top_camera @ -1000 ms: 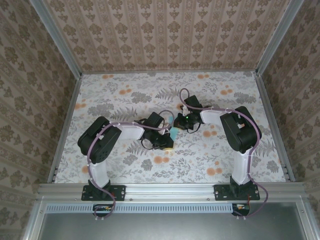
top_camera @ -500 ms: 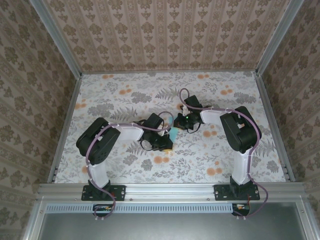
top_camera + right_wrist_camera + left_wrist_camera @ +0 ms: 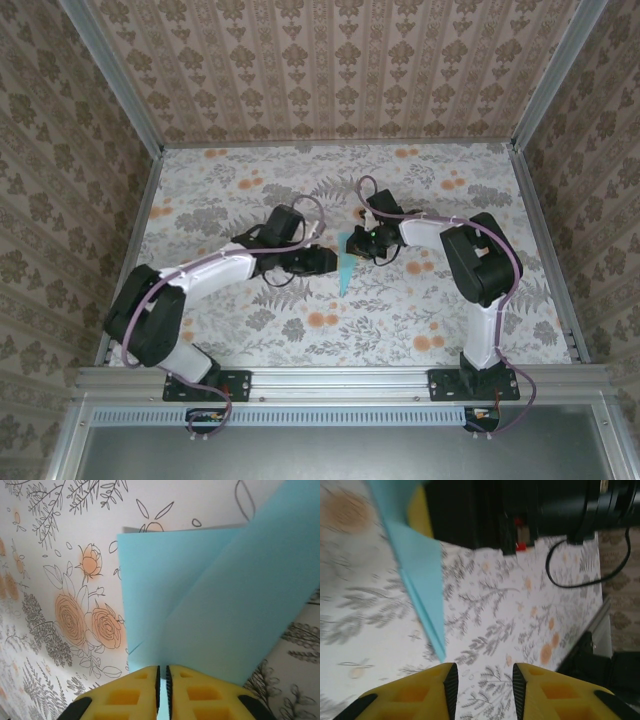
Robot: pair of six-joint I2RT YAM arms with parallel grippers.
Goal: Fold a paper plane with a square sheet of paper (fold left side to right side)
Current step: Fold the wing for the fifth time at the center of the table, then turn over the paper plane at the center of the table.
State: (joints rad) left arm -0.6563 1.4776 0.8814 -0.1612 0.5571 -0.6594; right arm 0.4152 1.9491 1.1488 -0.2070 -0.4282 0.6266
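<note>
Looking down on the flowery tabletop (image 3: 450, 300), both arms reach in toward the middle. The left arm (image 3: 210, 270) is stretched out long and the right arm (image 3: 470, 260) is bent back on itself. The paper plane (image 3: 346, 268) lies between their ends. It's a slim blue dart with its long axis running roughly far-to-near, point toward the arm bases.

The right claw (image 3: 162, 672) is pinched almost closed on the wide far end. Its wrist camera shows a sliver of blue right between the yellow fingers (image 3: 125, 695), with the folded layers fanning out ahead. The left claw (image 3: 482, 687) is partly open with nothing in it, just bare tabletop in the gap. It sits just beside the plane, on the plane's left. From its own camera the pointed tip (image 3: 441, 656) lies just ahead of the fingers, off to one side of the gap and not touching.

My guess is the right claw acts as the anchor. Any next press or crease would then have the left claw coming in sideways across that long axis.
</note>
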